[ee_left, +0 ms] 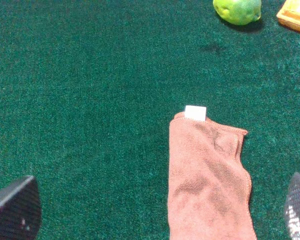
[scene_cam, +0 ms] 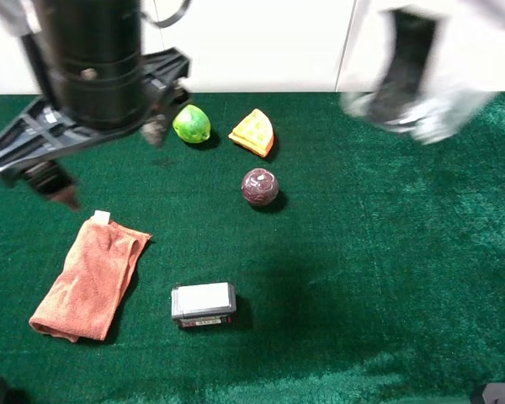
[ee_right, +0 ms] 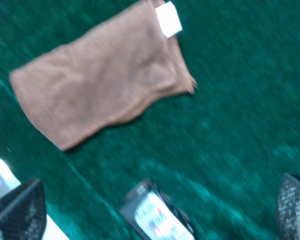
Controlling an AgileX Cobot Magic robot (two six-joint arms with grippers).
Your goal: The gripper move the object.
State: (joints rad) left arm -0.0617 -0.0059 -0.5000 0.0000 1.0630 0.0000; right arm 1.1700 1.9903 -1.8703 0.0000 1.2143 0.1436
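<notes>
From the high camera, the right claw (scene_cam: 63, 156) is hanging above the green bench (scene_cam: 387, 278) with its black fingers spread wide apart and nothing between them. The towel (scene_cam: 88, 280) is lying flat just beyond and below one fingertip, its white tag (scene_cam: 101, 217) at the end nearest the claw. Further from the claw a lime (scene_cam: 191, 124), a waffle wedge (scene_cam: 252, 132) and a dark ball (scene_cam: 259, 187) are sitting together, and a small grey box (scene_cam: 204, 304) is resting beside the towel's far end. Something else is a blur across the bench; I cannot tell how it stands there.

In the left wrist view the towel (ee_left: 210, 180) is lying between the open fingers (ee_left: 15, 212), nearer one of them. To grip well, I would say the claw should be centring over the folds before coming down, so both layers are gathered. Nothing is blocking that descent.

In the right wrist view, the right claw's fingers (ee_right: 17, 212) are wide apart too, with the towel (ee_right: 102, 75) and the box (ee_right: 157, 212) in sight. The box looks close enough to get nudged.
</notes>
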